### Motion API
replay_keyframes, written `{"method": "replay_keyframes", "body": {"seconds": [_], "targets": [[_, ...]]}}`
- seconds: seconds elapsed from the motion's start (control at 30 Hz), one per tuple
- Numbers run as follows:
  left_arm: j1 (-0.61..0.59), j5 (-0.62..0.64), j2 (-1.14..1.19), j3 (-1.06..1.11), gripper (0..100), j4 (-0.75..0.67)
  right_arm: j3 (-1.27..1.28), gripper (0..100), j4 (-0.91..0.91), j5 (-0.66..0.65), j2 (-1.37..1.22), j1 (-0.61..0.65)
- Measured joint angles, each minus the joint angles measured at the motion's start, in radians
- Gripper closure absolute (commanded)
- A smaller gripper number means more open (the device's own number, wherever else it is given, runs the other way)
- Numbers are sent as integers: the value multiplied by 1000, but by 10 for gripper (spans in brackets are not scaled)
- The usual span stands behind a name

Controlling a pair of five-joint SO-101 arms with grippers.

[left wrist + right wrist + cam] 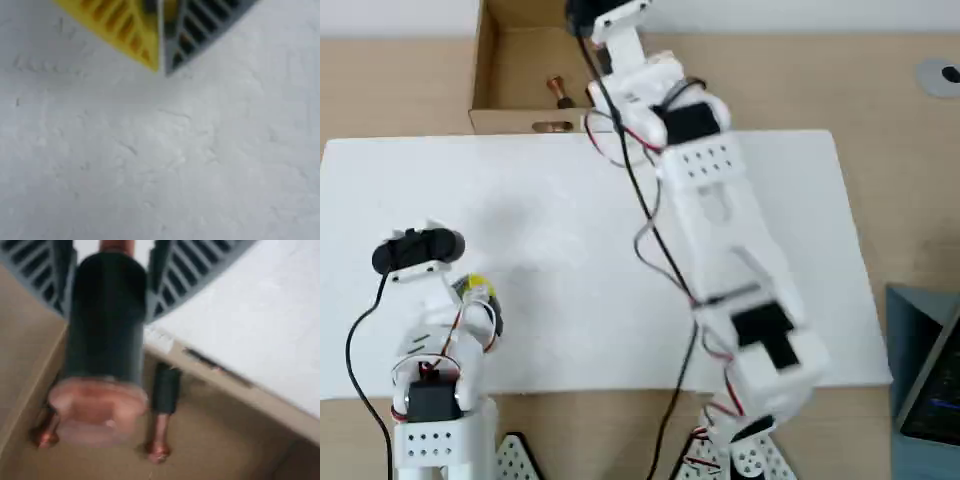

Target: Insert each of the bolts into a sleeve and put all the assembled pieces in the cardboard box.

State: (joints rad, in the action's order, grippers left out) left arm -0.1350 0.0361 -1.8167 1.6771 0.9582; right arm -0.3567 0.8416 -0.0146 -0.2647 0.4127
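My right gripper [107, 270] is shut on a black sleeve [105, 315], and a copper bolt head [97, 407] sticks out of the sleeve's end. It hangs over the inside of the cardboard box [227, 385]. Another assembled piece [165, 390] lies on the box floor below, with a further copper end [42, 436] beside it. From above, the box [485, 70] stands at the table's far side with a copper bolt [558, 92] inside. My left gripper [161, 67] is shut and holds nothing, its yellow and grey fingertips touching just above the white mat [160, 160]. It sits near the front left [475, 290].
The white mat [570, 230] covers the middle of the wooden table. The right arm [720, 220] stretches across it from the front to the box, trailing black cables. A dark device [930, 380] sits at the right edge and a grey disc [940, 75] at the far right.
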Motion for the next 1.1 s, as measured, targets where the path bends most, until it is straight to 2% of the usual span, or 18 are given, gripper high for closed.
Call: {"method": "replay_keyframes", "body": {"seconds": [0.4,0.6,0.83,1.0,1.1], "targets": [[0,0,0,0,997,0,-529,989,-37,-276,-534,0],[0,0,0,0,997,0,-740,988,-37,-368,-741,0],[0,0,0,0,997,0,-845,978,-35,-422,-841,6],[0,0,0,0,997,0,-850,858,8,-433,-844,31],[0,0,0,0,997,0,-850,853,32,-434,-844,32]]}}
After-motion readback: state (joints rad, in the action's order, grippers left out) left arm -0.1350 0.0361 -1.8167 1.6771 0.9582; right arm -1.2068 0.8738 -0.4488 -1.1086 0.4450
